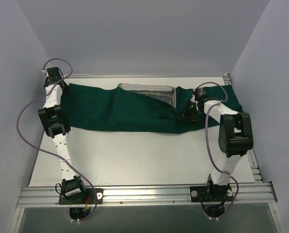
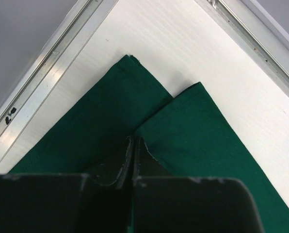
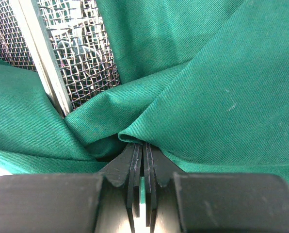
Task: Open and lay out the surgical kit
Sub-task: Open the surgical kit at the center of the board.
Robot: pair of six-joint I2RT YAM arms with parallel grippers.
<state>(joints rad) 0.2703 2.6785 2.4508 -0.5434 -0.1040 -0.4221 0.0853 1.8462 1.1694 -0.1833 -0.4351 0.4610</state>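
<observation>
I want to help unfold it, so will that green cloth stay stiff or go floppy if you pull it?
Probably floppy: the green cloth bunches into soft folds where the right gripper pinches it. It likely feels thin and light, sagging over the wire-mesh tray. It probably won't slip; the weave looks rough.

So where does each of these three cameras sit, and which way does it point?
Top camera: above and behind the arms, looking down on the table; the left arm and right arm show, reaching the green drape and mesh tray.
Left wrist: on the left arm, looking along the left gripper, shut on the drape.
Right wrist: on the right arm, looking along the right gripper, shut on a drape fold beside the tray.
Shared: top and right wrist both show the tray.
</observation>
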